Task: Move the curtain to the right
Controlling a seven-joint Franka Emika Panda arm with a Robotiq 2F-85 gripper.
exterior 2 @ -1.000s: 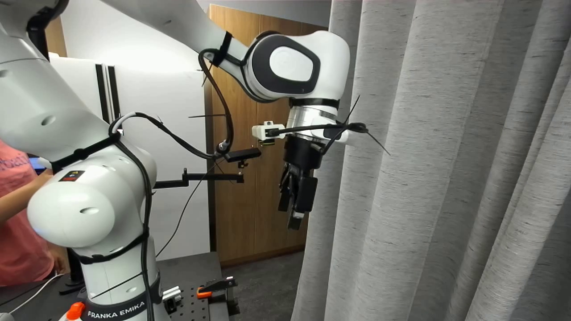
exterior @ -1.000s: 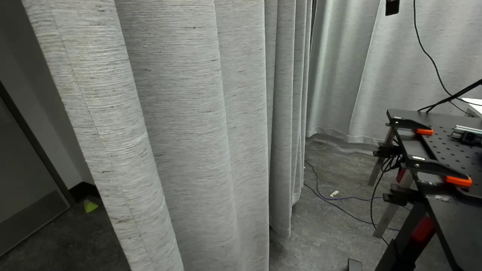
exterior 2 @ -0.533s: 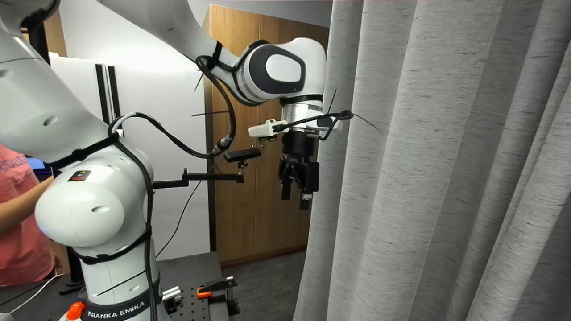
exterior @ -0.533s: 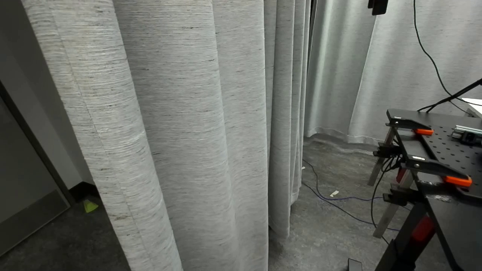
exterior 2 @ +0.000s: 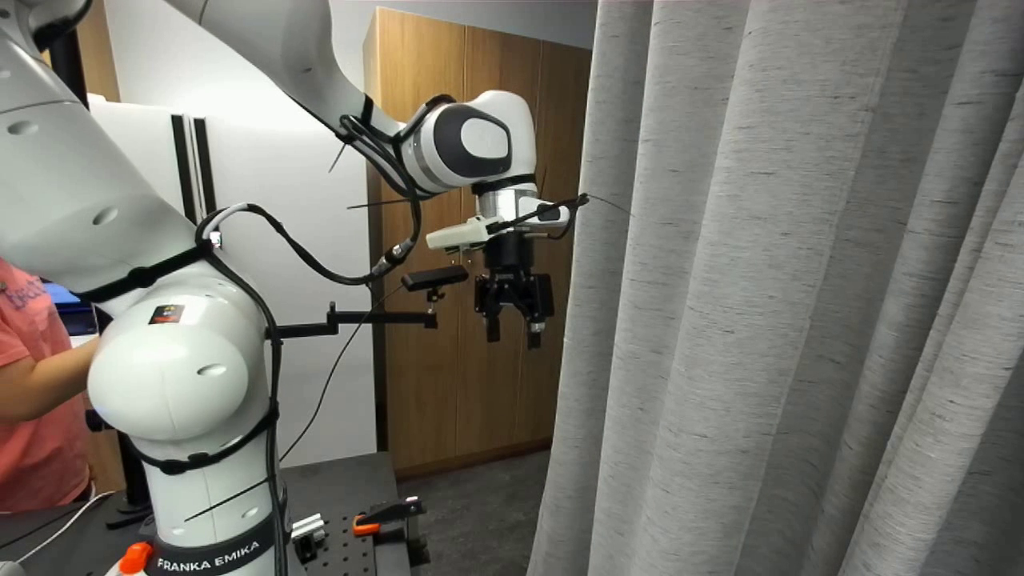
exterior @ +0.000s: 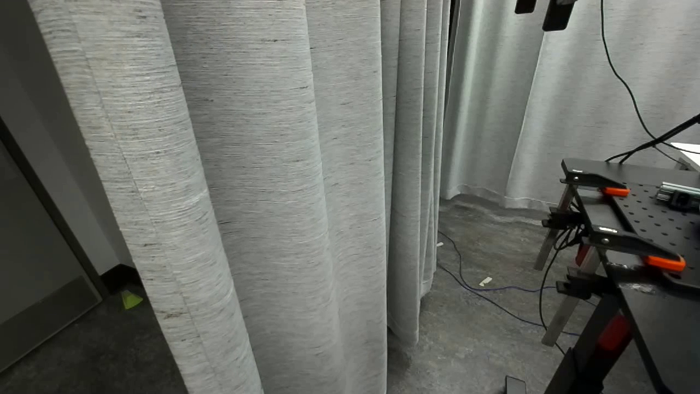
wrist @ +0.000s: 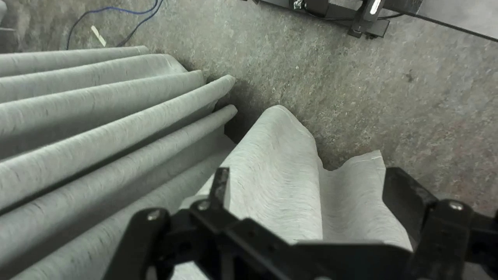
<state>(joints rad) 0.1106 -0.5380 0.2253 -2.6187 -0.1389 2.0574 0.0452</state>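
Note:
The curtain is tall, grey-white and streaked, with deep vertical folds. It fills the left and middle of an exterior view (exterior: 262, 180) and the right side of an exterior view (exterior 2: 736, 280). In the wrist view its folds (wrist: 280, 163) and lower hem show below the gripper. My gripper (exterior 2: 514, 332) points down with its two fingers spread and nothing held, in front of the wooden cabinet and apart from the curtain's near edge. Its fingertips also show at the top of an exterior view (exterior: 541, 11). In the wrist view the open jaws (wrist: 309, 182) frame curtain folds further below.
A black perforated table (exterior: 656, 219) with orange-tipped clamps (exterior: 664, 263) stands beside the curtain. A plainer white curtain (exterior: 590, 137) hangs behind. Cables (exterior: 492, 306) lie on the floor. A camera bracket (exterior 2: 384, 318) and wooden cabinet (exterior 2: 456, 384) are near the arm. A person (exterior 2: 40, 384) is at the left.
The arm has drawn back from the curtain, and the gripper has turned. Its fingers are still fully open. The curtain has shifted only very slightly.

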